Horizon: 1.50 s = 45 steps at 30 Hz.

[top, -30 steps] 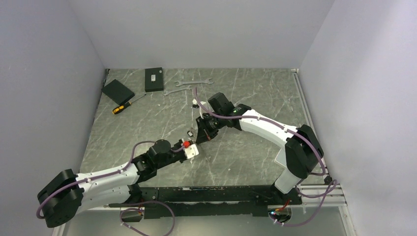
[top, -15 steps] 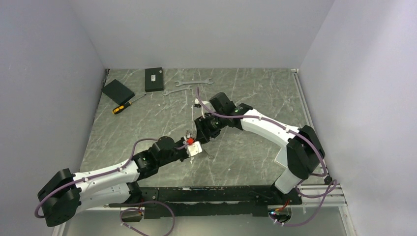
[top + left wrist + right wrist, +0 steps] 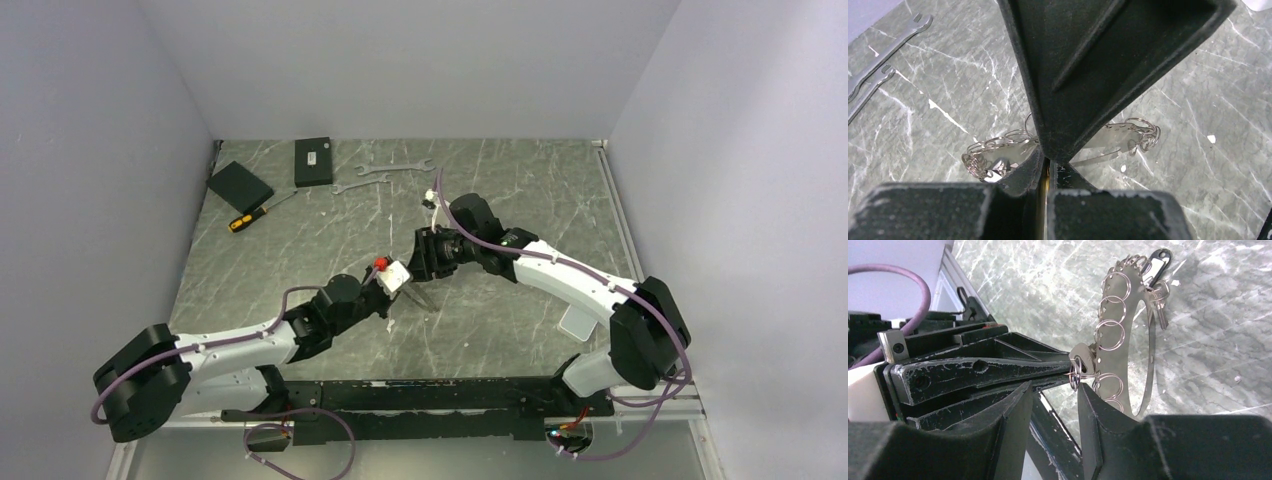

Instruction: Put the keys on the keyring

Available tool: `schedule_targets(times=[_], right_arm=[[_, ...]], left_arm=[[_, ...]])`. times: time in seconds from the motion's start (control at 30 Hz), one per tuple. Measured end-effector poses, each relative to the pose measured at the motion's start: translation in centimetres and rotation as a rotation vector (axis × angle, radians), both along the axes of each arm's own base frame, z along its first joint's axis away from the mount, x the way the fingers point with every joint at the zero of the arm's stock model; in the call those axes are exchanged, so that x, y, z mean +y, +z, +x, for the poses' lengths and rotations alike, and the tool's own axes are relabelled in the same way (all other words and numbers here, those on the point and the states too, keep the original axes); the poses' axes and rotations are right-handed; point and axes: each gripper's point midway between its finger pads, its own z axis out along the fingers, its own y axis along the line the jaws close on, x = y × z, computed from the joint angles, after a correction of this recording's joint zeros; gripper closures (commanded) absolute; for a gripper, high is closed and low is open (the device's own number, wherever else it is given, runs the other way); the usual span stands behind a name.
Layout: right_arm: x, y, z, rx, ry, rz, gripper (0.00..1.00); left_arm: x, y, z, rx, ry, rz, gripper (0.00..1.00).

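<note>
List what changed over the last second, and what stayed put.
The right pincer opened but stayed beside the left one; what it let go of cannot be told. The left pincer pushed forward, farther out over the work surface. Unchanged: the left pincer stays shut on a key beside the keyring; the wrenches and the screwdriver lie where they were.

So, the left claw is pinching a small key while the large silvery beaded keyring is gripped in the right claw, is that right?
Not quite: the large silvery beaded keyring is not in the right claw, which is open; it hangs from the key in the left claw, as the right wrist view shows. The left claw does pinch a small key.
</note>
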Motion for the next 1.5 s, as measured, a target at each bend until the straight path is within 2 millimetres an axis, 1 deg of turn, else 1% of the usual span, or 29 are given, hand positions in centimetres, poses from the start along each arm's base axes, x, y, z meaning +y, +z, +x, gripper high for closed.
schedule_targets(times=[0.1, 0.23, 0.3, 0.37, 0.43, 0.5, 0.6, 0.87, 1.0, 1.1, 1.27, 1.43, 1.5], right_arm=[[0.0, -0.1, 0.2, 0.019, -0.029, 0.008, 0.6], [0.2, 0.1, 0.8, 0.01, -0.062, 0.016, 0.61], [0.2, 0.1, 1.1, 0.006, -0.075, 0.014, 0.63], [0.2, 0.1, 1.2, 0.003, -0.083, 0.013, 0.68], [0.1, 0.1, 1.3, 0.002, -0.085, 0.011, 0.76], [0.1, 0.0, 1.4, 0.001, -0.089, 0.009, 0.87], [0.1, -0.1, 1.5, 0.004, -0.095, 0.006, 0.99], [0.0, -0.3, 1.6, -0.007, -0.1, -0.003, 1.0], [-0.1, -0.4, 1.4, -0.016, -0.081, -0.011, 1.0], [-0.1, -0.3, 1.0, -0.015, -0.051, -0.014, 1.0], [0.2, 0.4, 0.2, -0.013, 0.011, 0.016, 1.0], [0.3, 1.0, -0.8, -0.003, 0.089, 0.03, 1.0], [0.2, 1.0, -1.2, 0.004, 0.124, 0.022, 1.0]], left_arm=[[-0.1, -0.1, 0.2, 0.015, 0.018, -0.019, 1.0], [-0.1, 0.4, 0.5, 0.014, 0.039, -0.046, 1.0], [-0.1, 0.5, 0.6, 0.016, 0.045, -0.058, 1.0], [-0.2, 0.7, 0.6, 0.014, 0.047, -0.065, 1.0], [-0.1, 0.8, 0.6, 0.013, 0.051, -0.069, 1.0], [-0.1, 0.8, 0.7, 0.01, 0.057, -0.074, 1.0], [0.0, 0.8, 0.7, 0.009, 0.061, -0.078, 1.0], [0.1, 0.8, 0.8, 0.007, 0.065, -0.076, 1.0], [0.4, 0.8, 0.6, -0.016, 0.054, -0.039, 1.0], [0.9, 1.0, 0.3, -0.046, 0.039, 0.004, 1.0], [1.7, 1.8, -0.3, -0.101, 0.005, 0.046, 1.0], [1.7, 2.4, -1.4, -0.139, -0.071, 0.073, 1.0], [1.7, 2.3, -1.7, -0.146, -0.092, 0.085, 1.0]])
